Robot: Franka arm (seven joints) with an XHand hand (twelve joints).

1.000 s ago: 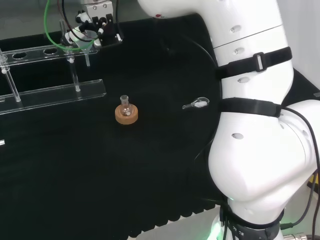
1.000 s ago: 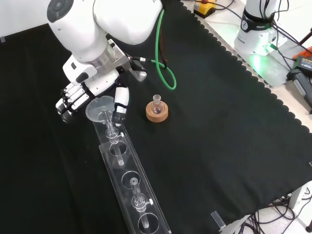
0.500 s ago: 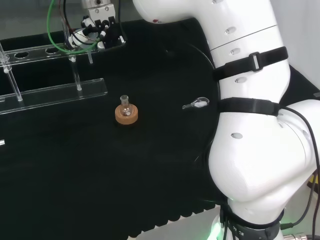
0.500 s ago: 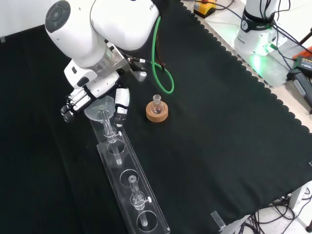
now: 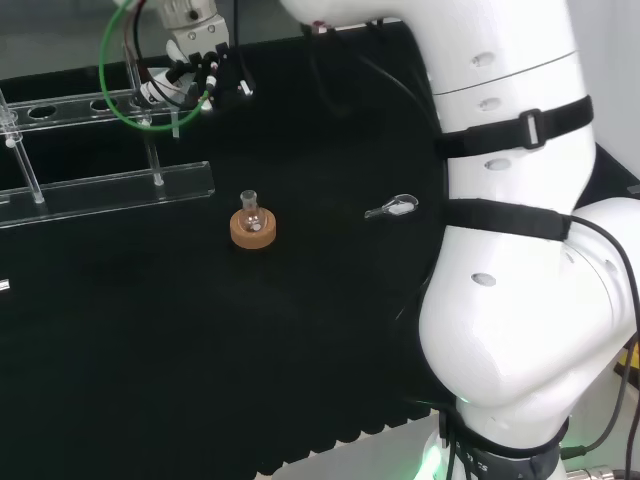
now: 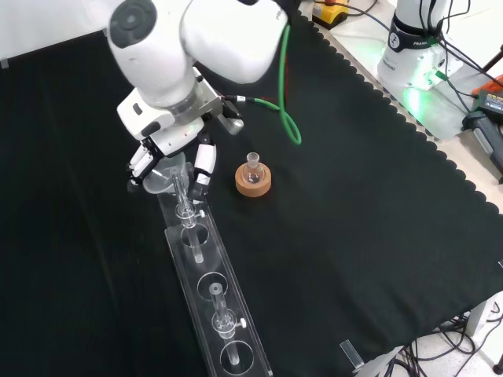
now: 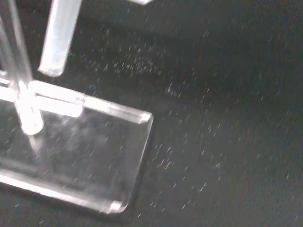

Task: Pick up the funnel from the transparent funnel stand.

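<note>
a: where is the clear glass funnel point(image 6: 167, 177) right now?

b: in the front view its wide mouth sits between the fingers and thumb of the black and white hand point(image 6: 174, 159), and its thin stem point(image 6: 184, 197) runs down toward the end hole of the long transparent funnel stand point(image 6: 211, 302). the fingers are on one side of the mouth and the thumb on the other, curled in around it, so the hand is gripping the funnel.

a: is the funnel clear of the stand?

b: i cannot tell; the stem's tip is near the top plate of the stand, and the glass on glass hides the rest.

a: and from behind the arm?

b: in the head view the hand point(image 5: 190, 75) is at the right end of the stand point(image 5: 110, 185), with a green cable point(image 5: 120, 95) looped beside it. the wrist view shows the stem point(image 7: 59, 35) above the rounded corner of the stand's base plate point(image 7: 94, 161).

a: anything else on the black cloth point(image 6: 354, 204)?

b: a small clear glass flask point(image 6: 253, 165) upright in a cork ring point(image 6: 254, 182), just beside the hand in the front view and apart from it. in the head view a small clear spoon-like piece point(image 5: 392, 208) lies to the right of the flask point(image 5: 250, 207).
</note>
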